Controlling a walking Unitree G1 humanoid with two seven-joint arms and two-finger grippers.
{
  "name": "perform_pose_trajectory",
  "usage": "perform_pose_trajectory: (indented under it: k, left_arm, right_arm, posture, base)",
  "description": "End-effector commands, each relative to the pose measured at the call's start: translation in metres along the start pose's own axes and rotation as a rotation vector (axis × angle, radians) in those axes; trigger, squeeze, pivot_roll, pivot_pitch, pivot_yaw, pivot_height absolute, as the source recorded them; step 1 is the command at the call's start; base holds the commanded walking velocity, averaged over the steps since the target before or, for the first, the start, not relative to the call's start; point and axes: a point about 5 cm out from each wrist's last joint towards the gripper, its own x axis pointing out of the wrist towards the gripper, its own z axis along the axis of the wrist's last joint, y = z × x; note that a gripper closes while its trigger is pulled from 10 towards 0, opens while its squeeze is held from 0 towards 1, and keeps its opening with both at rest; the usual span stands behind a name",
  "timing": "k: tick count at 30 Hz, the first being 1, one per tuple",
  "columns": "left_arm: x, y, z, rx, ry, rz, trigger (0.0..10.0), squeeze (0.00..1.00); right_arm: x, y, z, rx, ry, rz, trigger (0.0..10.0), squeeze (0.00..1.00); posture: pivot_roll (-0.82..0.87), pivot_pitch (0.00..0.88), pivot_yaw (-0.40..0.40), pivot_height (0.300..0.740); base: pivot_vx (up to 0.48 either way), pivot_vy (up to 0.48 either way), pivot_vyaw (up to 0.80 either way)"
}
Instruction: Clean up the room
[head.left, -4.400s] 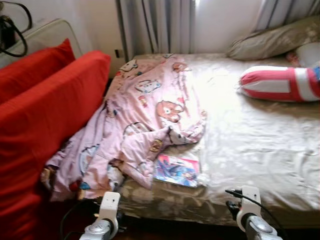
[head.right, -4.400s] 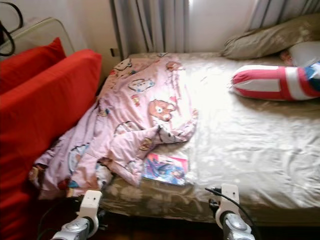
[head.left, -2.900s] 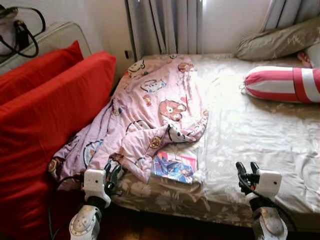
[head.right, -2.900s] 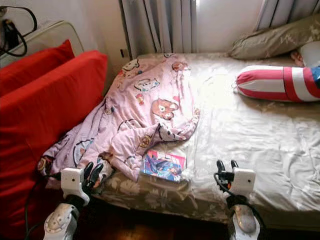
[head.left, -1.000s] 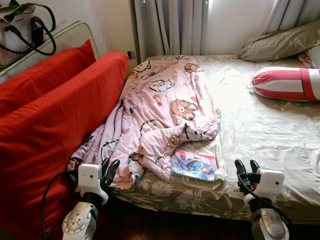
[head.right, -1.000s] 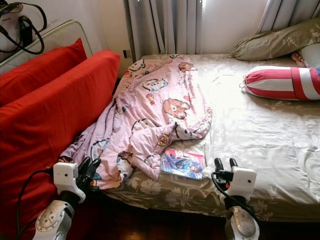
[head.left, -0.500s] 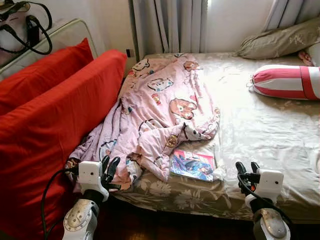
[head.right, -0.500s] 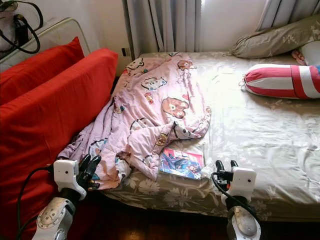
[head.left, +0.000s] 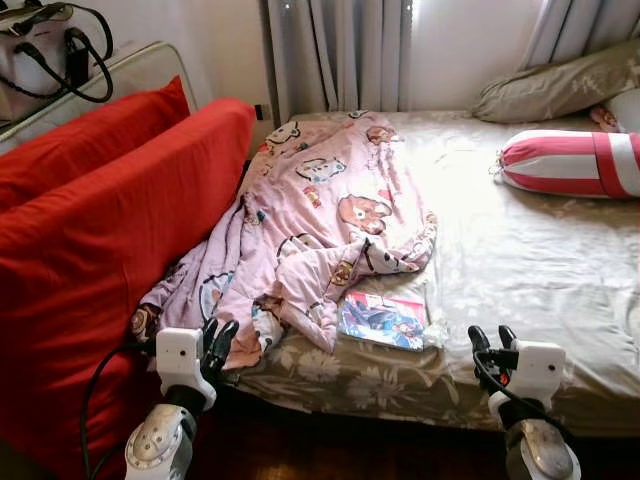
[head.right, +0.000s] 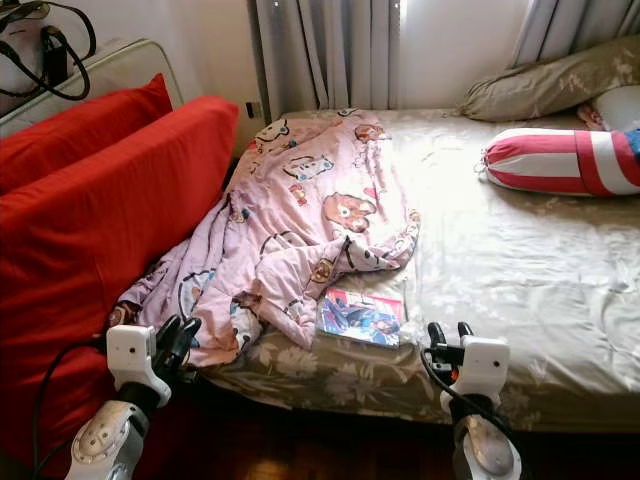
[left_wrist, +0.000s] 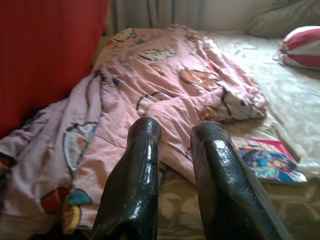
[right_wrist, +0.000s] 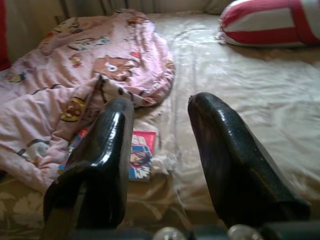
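Before the robot, a bed (head.left: 520, 260) with a beige flowered sheet spreads across most of the scene, running back to grey curtains (head.left: 340, 55) at the wall. Along the bed's left side stand two big red cushions (head.left: 100, 240), touching the edge of the bedding. A pink quilt (head.left: 320, 220) printed with cartoon animals lies rumpled over the left half of the bed, one end bunched against the cushions and drooping over the near corner of the mattress. At the far right a red-and-white striped bolster (head.left: 570, 165) lies on the sheet, with a beige pillow (head.left: 560, 85) behind it by the wall. A thin comic book (head.left: 383, 320) with a blue and red cover lies flat near the bed's front edge, just beside the quilt, its upper left corner tucked under the pink cloth. The left pincer (head.left: 218, 340) hangs at the near corner of the bed, close to the drooping quilt, its fingers a little spread and pinching nothing. The right pincer (head.left: 492, 338) hovers at the front edge of the bed to the right of the comic book, fingers parted and bare.
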Motion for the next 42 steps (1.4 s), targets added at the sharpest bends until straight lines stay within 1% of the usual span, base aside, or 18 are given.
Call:
perform_pose_trajectory:
  k: [1,6,12,16,23,24,27,42]
  left_arm:
    - [0.002,-0.001,0.005,0.009,-0.008,-0.012,10.0,0.00]
    - [0.002,-0.001,0.005,0.003,-0.008,-0.011,10.0,0.00]
    - [0.001,0.000,0.006,0.002,-0.005,-0.015,10.0,0.00]
    - [0.001,0.000,0.005,0.000,-0.002,-0.016,10.0,0.00]
    - [0.000,-0.001,0.004,-0.003,0.004,-0.018,10.0,0.00]
    - [0.000,-0.001,0.004,-0.004,0.004,-0.017,10.0,0.00]
    - [-0.001,-0.001,0.004,-0.003,0.004,-0.017,10.0,0.00]
    - [0.000,-0.001,0.005,-0.003,0.003,-0.021,10.0,0.00]
  right_arm:
    - [0.004,0.001,0.004,0.008,-0.009,0.008,10.0,0.00]
    - [0.004,0.002,0.004,0.009,-0.008,0.011,10.0,0.00]
    - [0.000,0.005,-0.001,0.016,0.006,0.007,10.0,0.00]
    - [-0.002,0.007,-0.005,0.005,0.038,0.010,10.0,0.00]
    - [-0.003,0.009,-0.006,0.002,0.037,0.025,10.0,0.00]
    - [-0.004,0.009,-0.005,0.009,0.022,0.027,10.0,0.00]
    - [-0.003,0.009,-0.005,0.001,0.029,0.027,10.0,0.00]
    - [-0.003,0.014,-0.006,0.018,0.029,0.050,10.0,0.00]
  posture:
    - [-0.08,0.000,0.092,0.672]
    - [-0.08,0.000,0.093,0.672]
    - [-0.07,0.000,0.096,0.672]
    - [-0.07,0.000,0.096,0.672]
    - [-0.07,0.000,0.095,0.632]
    - [-0.07,0.000,0.093,0.632]
    - [-0.07,0.000,0.093,0.632]
    - [-0.07,0.000,0.094,0.632]
  base:
    - [0.000,0.000,0.00]
    - [0.000,0.000,0.00]
    - [0.000,0.000,0.00]
    - [0.000,0.000,0.00]
    - [0.000,0.000,0.00]
    - [0.000,0.000,0.00]
    - [0.000,0.000,0.00]
    - [0.000,0.000,0.00]
